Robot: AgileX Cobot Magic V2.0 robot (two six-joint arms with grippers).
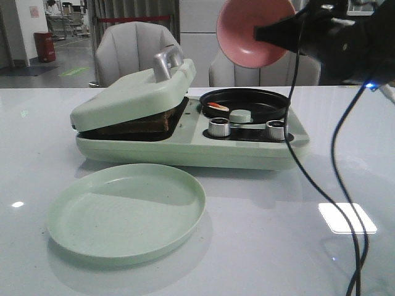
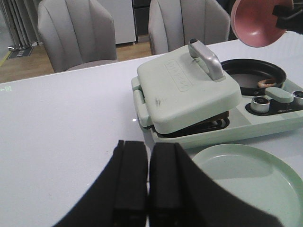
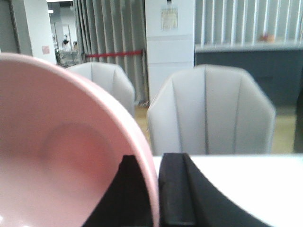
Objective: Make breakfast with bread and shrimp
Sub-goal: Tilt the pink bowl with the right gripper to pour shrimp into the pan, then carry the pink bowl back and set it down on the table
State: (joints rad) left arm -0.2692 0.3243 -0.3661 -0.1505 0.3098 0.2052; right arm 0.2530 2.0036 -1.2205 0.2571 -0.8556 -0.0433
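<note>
- the right end effector [image 3: 154, 198] grips the rim of a pink bowl [image 1: 254, 31], tipped on its side in the air above the round black pan [image 1: 245, 103].
- the shrimp [image 1: 216, 107] lies in that pan.
- the bread [image 1: 137, 126] sits under the pale green lid [image 1: 133, 95], which rests tilted on it.
- the left end effector [image 2: 148, 182] hovers closed and empty over the table [image 2: 61, 123], near the green plate [image 1: 126, 211].
</note>
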